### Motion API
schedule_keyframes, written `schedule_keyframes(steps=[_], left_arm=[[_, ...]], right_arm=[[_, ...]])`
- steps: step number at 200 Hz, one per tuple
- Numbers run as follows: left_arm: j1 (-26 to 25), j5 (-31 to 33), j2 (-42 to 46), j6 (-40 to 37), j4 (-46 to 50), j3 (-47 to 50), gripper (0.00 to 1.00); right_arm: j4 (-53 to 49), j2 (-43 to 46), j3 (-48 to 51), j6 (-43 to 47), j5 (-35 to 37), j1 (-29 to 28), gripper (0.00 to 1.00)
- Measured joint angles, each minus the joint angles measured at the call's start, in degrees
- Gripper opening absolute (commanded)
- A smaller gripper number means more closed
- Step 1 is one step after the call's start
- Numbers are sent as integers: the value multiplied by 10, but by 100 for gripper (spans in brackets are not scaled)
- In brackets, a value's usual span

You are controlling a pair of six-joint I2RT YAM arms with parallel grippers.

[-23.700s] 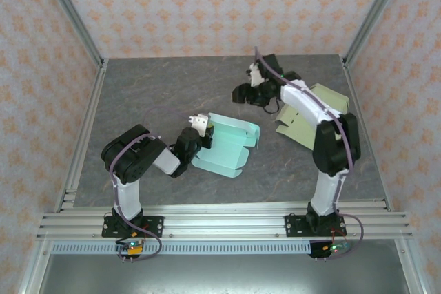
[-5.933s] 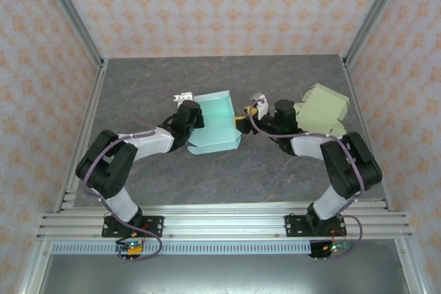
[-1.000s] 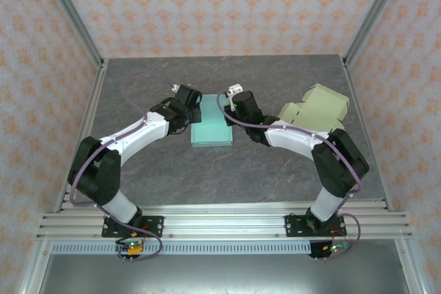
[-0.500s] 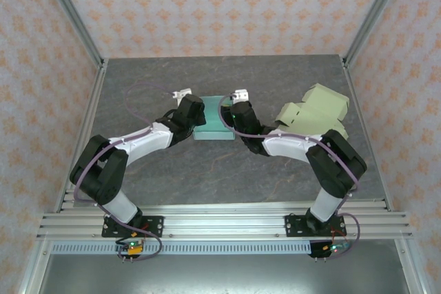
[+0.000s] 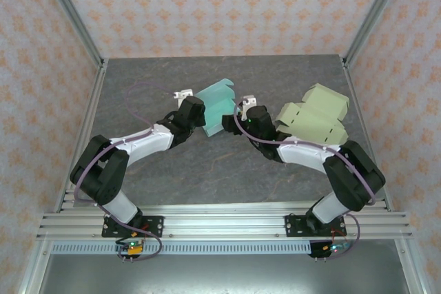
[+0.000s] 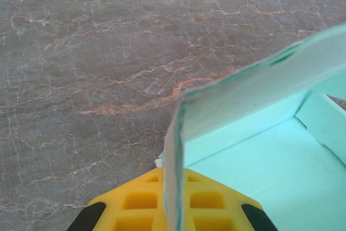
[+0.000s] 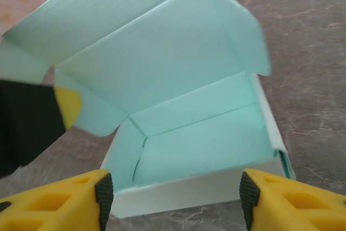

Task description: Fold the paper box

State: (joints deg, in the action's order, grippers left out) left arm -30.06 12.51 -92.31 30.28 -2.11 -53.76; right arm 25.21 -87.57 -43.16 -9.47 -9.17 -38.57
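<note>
While the left gripper (image 6: 173,198) pinches its yellow fingers (image 6: 138,205) tight on one thin upright wall of the mint-green paper box (image 5: 219,107), we see the box sitting tilted at mid-table, a little toward the far side, its lid standing open and its side flaps loose. The right gripper (image 7: 174,190) is spread wide just right of the box, holding nothing, with the wall that faces it lying between its fingers. We count one mint box, two arms, and a pale green cardboard heap (image 5: 313,118) at the right; whether that is one piece or two we cannot tell. The grey stone table (image 5: 207,177) lies bare on the left and near sides, and metal frame rails (image 5: 84,135) bound its edges.
</note>
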Motion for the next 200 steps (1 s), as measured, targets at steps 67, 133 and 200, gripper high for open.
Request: schedule_keyframes(steps=[67, 133, 200], left_arm=[[0, 0, 0, -4, 0, 0, 1], [0, 0, 0, -4, -1, 0, 1], [0, 0, -2, -39, -4, 0, 1]], right_arm=[[87, 57, 121, 26, 41, 9, 99], [64, 37, 92, 14, -59, 55, 87], [-9, -4, -33, 111, -215, 196, 80]])
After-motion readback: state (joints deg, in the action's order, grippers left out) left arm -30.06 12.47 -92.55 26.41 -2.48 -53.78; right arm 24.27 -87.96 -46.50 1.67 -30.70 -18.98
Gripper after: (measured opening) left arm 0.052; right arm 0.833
